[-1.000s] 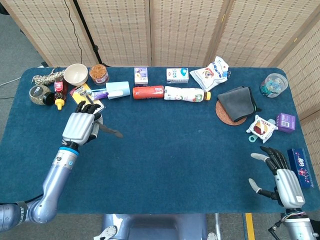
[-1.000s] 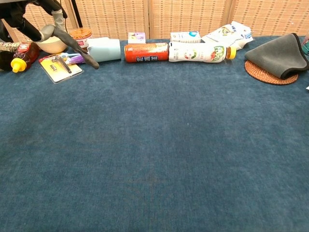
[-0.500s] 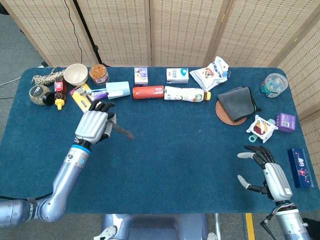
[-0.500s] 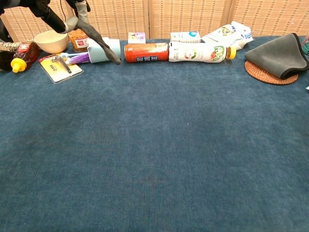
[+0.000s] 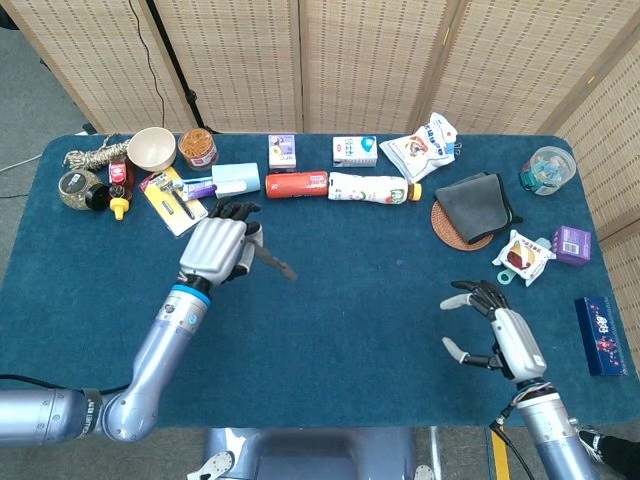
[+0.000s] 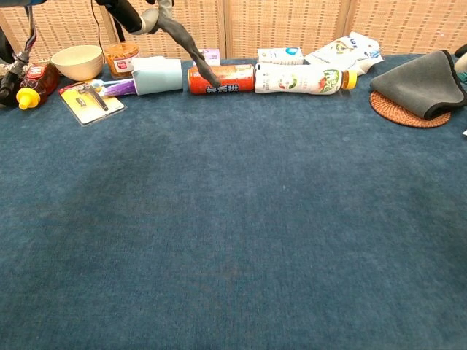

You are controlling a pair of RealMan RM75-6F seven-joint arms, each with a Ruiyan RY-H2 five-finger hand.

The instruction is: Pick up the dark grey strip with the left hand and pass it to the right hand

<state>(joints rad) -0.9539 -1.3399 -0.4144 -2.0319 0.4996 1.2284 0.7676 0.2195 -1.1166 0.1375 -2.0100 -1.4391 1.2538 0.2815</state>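
Note:
My left hand (image 5: 218, 248) hangs above the left half of the blue table and grips the dark grey strip (image 5: 274, 262), whose free end juts out to the right. In the chest view the strip (image 6: 191, 50) droops from the hand (image 6: 142, 16) at the top edge, its tip in front of the red can (image 6: 226, 78). My right hand (image 5: 495, 328) hovers open near the front right of the table, fingers spread, holding nothing. A wide gap of bare cloth separates the two hands.
Along the back stand a bowl (image 5: 151, 148), a jar (image 5: 198, 148), a pale blue cup (image 5: 235, 180), the red can (image 5: 296, 185), a white bottle (image 5: 372, 188) and snack packs. A grey cloth on a coaster (image 5: 470, 208) and small boxes (image 5: 572, 245) lie at right.
My left hand has carried the strip rightward and a little toward the table's middle. My right hand has moved leftward and forward, further onto the table.

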